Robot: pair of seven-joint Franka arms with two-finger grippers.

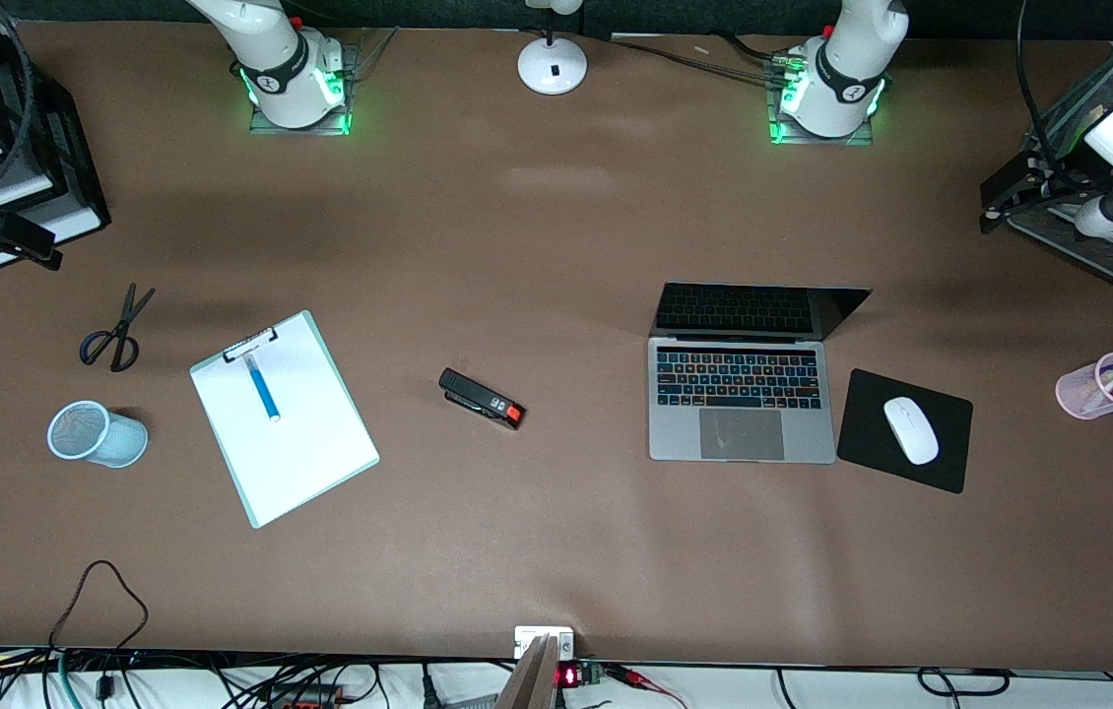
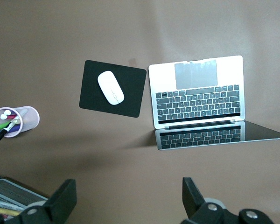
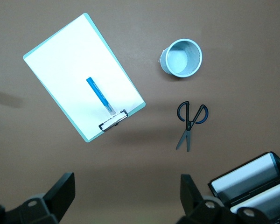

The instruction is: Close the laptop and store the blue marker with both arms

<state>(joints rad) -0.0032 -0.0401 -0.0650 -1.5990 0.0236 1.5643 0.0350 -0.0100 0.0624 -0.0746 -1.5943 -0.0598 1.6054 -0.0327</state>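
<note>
The laptop [image 1: 742, 394] sat open on the surface beside a mouse pad [image 1: 904, 429]; its stiff, thin lid looked best pushed at the top edge. The blue marker [image 1: 263, 389], light and slick, lay on a clipboard [image 1: 284, 418]. Left tool [image 2: 129, 203] and right tool [image 3: 127, 198] hung wide, empty.

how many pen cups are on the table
2. A blue mesh cup lies empty at the right arm's end, beside the clipboard. A pink cup holding pens stands at the left arm's end, beside the mouse pad. None look hidden.
</note>
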